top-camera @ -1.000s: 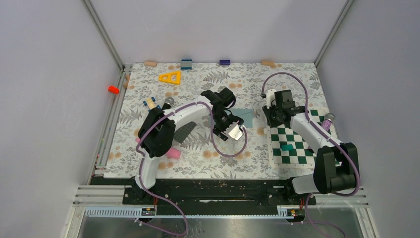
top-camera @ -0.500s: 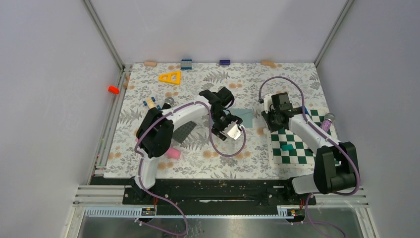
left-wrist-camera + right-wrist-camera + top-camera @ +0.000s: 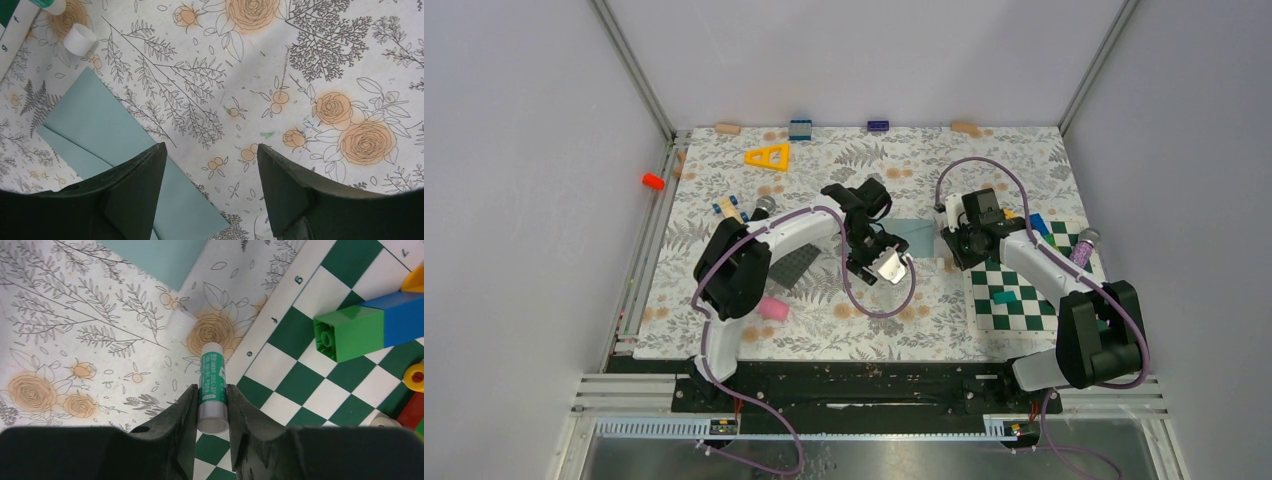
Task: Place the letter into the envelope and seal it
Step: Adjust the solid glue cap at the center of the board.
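Judging from here, the slim white glue stick with a green label [image 3: 212, 375] could be tilting or slipping in its narrow pinch once pressed down, smearing the floral table cover [image 3: 320, 45] or dragging the flat teal-grey paper envelope [image 3: 95, 125], which is lying between the arms. The right gripper [image 3: 211, 390] is clamping that stick with jaws mostly closed, beside the envelope's corner. The left gripper [image 3: 210, 150] is hovering wide open and empty over the envelope's edge.
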{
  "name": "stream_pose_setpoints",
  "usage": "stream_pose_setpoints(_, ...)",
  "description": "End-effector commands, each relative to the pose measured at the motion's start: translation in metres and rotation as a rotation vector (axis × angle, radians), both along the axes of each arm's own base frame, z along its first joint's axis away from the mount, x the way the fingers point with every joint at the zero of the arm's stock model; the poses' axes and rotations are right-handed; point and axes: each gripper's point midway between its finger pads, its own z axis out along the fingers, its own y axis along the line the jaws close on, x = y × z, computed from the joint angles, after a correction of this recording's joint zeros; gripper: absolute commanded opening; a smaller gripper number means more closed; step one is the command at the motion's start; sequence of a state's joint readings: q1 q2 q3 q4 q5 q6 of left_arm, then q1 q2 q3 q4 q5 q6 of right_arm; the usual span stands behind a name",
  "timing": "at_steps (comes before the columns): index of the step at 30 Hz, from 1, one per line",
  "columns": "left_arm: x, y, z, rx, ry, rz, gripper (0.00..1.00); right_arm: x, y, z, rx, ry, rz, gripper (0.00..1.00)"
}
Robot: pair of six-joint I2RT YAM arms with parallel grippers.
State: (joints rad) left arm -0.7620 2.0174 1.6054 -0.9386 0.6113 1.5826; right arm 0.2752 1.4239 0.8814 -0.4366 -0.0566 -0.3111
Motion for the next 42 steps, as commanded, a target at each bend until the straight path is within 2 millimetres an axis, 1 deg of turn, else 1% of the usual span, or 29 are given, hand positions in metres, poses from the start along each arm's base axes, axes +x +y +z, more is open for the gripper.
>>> stream_pose_setpoints(1,0.011,-0.007,0.018,-0.059,-0.072,-0.008,0.69,0.019,0.000,0.024,-0.011,-0.089,-0.027,0.00)
stream_pose_setpoints(5,0.023,-0.015,0.015,-0.065,-0.107,-0.007,0.69,0.026,0.002,0.022,-0.011,-0.078,-0.037,0.00)
stream_pose_setpoints(9,0.038,-0.019,0.009,-0.057,-0.149,-0.002,0.69,0.030,0.013,0.019,0.034,-0.048,-0.033,0.00)
stream_pose_setpoints(13,0.039,-0.023,-0.001,-0.058,-0.149,-0.035,0.70,0.030,0.022,0.014,0.058,-0.008,-0.029,0.00)
stream_pose_setpoints(15,0.039,-0.027,-0.006,-0.057,-0.156,-0.062,0.71,0.031,0.020,0.017,0.051,-0.007,-0.037,0.00)
stream_pose_setpoints(17,0.041,-0.031,-0.010,-0.056,-0.173,-0.089,0.75,0.031,0.016,0.027,0.059,-0.034,-0.046,0.00)
stream_pose_setpoints(19,0.043,-0.038,-0.012,-0.061,-0.197,-0.122,0.76,0.031,0.011,0.041,0.096,-0.070,-0.063,0.00)
stream_pose_setpoints(22,0.049,-0.050,-0.013,-0.069,-0.252,-0.179,0.77,0.031,-0.002,0.060,0.149,-0.119,-0.108,0.00)
stream_pose_setpoints(27,0.057,-0.076,-0.012,-0.081,-0.336,-0.259,0.77,0.033,-0.035,0.085,0.247,-0.182,-0.226,0.00)
stream_pose_setpoints(30,0.055,-0.083,-0.023,-0.053,-0.399,-0.346,0.77,0.034,-0.061,0.101,0.283,-0.232,-0.307,0.00)
stream_pose_setpoints(33,0.047,-0.084,-0.036,-0.001,-0.449,-0.461,0.76,0.034,-0.070,0.114,0.304,-0.274,-0.335,0.00)
stream_pose_setpoints(36,0.041,-0.083,-0.049,0.038,-0.475,-0.555,0.75,0.032,-0.072,0.122,0.330,-0.297,-0.345,0.00)
stream_pose_setpoints(42,0.049,-0.094,-0.057,0.059,-0.532,-0.607,0.74,0.028,-0.076,0.124,0.388,-0.295,-0.369,0.00)
